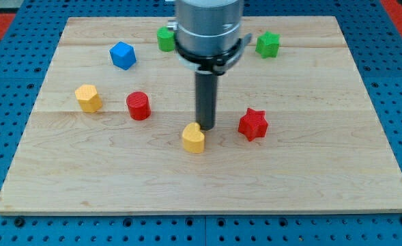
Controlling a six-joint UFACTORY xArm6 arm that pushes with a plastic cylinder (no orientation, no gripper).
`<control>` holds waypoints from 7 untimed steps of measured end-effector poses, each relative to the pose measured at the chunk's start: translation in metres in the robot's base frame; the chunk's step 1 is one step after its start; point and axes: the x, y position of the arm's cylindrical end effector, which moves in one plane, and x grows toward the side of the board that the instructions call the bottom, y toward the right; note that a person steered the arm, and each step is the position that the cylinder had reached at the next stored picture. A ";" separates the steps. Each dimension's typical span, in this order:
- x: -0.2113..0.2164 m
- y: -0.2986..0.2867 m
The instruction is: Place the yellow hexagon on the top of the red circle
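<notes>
Starting at the view's left, you see the yellow hexagon point(88, 98) sitting on the wooden board point(323, 171), in the left-hand part, about midway up. Just to its right, close but apart from it, stands the red circle point(138, 105), a short upright cylinder. The hexagon is level with the circle, to its left, not above it. Up and between them, toward the view's top, you find the blue block point(122, 55), a cube-like shape turned at an angle.

Moving right, a green block point(165, 38) sits near the board's top edge, partly hidden by the arm's metal housing point(209, 31); you cannot tell its shape. Below the housing the dark rod point(206, 102) comes straight down, and my tip point(207, 128) rests on the board touching the upper right side of a yellow heart-shaped block point(194, 138). The tip is well apart from the yellow hexagon and the red circle.

Further right, you see the red star point(252, 124) near the tip, apart from it. Toward the top right sits a second green block point(268, 44), irregular in outline.

You have no pincer here, only the rod, so nothing opens, closes or holds anything.
</notes>
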 end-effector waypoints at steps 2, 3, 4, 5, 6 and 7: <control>-0.050 -0.049; -0.047 -0.115; -0.016 -0.144; -0.014 -0.152; -0.048 -0.153; -0.045 -0.195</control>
